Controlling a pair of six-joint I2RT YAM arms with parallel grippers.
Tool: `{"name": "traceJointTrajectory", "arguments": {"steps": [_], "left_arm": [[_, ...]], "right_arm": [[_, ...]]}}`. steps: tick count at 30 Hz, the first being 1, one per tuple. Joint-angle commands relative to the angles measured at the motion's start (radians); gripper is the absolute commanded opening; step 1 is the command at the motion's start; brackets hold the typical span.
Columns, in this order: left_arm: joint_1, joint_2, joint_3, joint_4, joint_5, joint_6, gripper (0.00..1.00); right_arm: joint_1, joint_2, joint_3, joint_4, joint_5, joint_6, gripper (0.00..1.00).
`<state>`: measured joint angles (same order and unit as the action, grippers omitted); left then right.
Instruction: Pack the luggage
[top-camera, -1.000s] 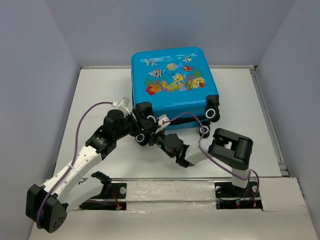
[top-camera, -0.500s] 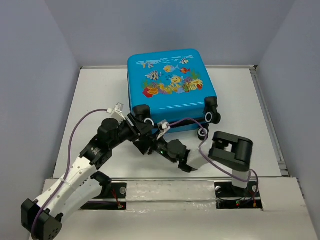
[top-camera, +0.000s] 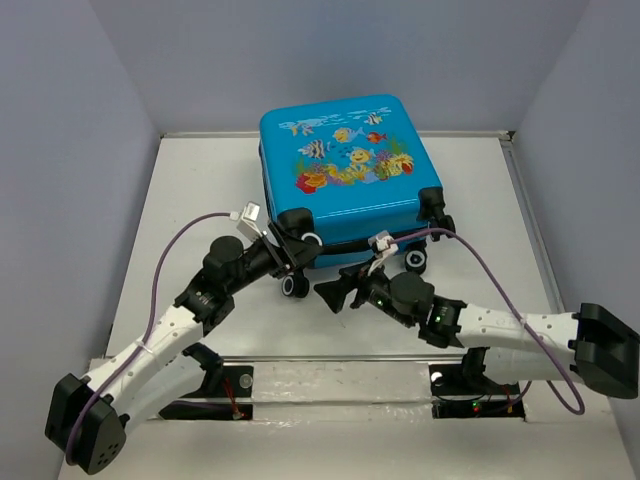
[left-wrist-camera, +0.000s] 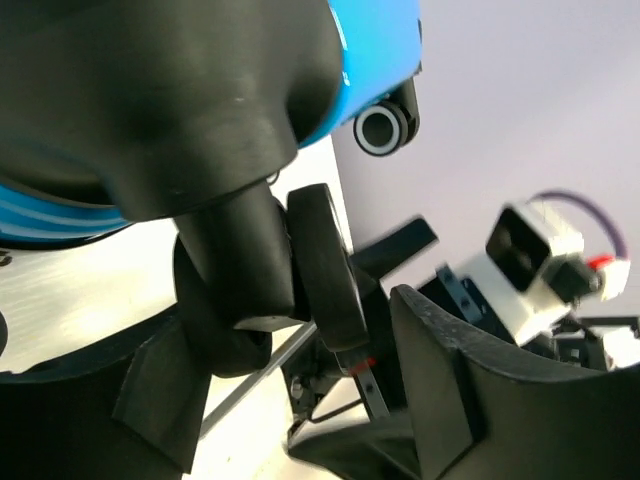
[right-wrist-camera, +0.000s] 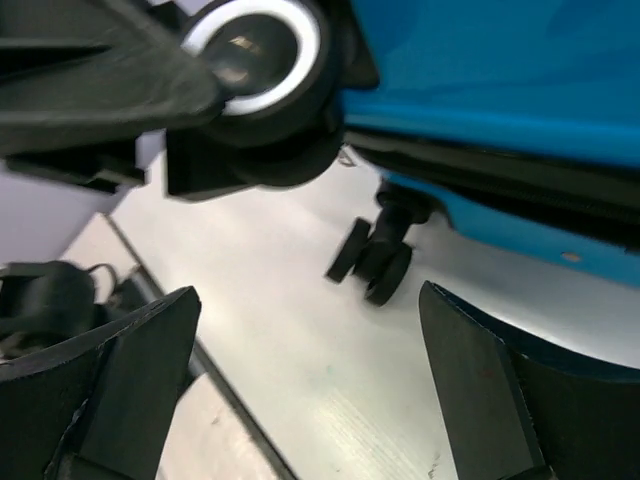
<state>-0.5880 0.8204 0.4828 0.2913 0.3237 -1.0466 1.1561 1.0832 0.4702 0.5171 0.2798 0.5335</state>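
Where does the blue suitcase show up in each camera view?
Top external: the suitcase sits upper centre, fish print facing the camera.
Left wrist: the suitcase is a blue patch along the top edge.
Right wrist: the suitcase fills the upper right.
Shared landmark: its white-ringed wheels, visible in all three views.

Built of white shells along the left arm (top-camera: 150, 345) and right arm (top-camera: 510, 330), with black housings at joints and bases. Trailed by a purple cable (top-camera: 181, 231) apiece; tipped with a small white camera block (top-camera: 250, 215) and black wedge-shaped fingers (right-wrist-camera: 480, 390).
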Motion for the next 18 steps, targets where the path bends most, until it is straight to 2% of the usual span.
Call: {"name": "traceJointTrajectory", "arguments": {"steps": [1,4,6,13,16,18], "left_arm": [[-0.006,-0.024,0.022,0.250,0.032,0.060,0.78],[-0.006,-0.024,0.010,0.249,0.037,0.059,0.80],[-0.006,-0.024,-0.006,0.250,0.037,0.057,0.81],[-0.003,-0.029,-0.021,0.243,0.034,0.060,0.81],[-0.003,-0.035,-0.027,0.240,0.038,0.062,0.81],[-0.001,-0.040,-0.030,0.238,0.040,0.062,0.81]], "right_arm": [[-0.036,0.076,0.164,-0.108,-0.024,-0.122,0.97],[-0.100,0.148,0.232,-0.097,-0.085,-0.142,0.97],[-0.101,0.179,0.278,-0.052,-0.114,-0.165,0.96],[-0.110,0.282,0.377,0.033,-0.099,-0.202,0.96],[-0.110,0.334,0.389,0.104,-0.071,-0.185,0.89],[-0.110,0.366,0.377,0.185,-0.036,-0.178,0.78]]}}
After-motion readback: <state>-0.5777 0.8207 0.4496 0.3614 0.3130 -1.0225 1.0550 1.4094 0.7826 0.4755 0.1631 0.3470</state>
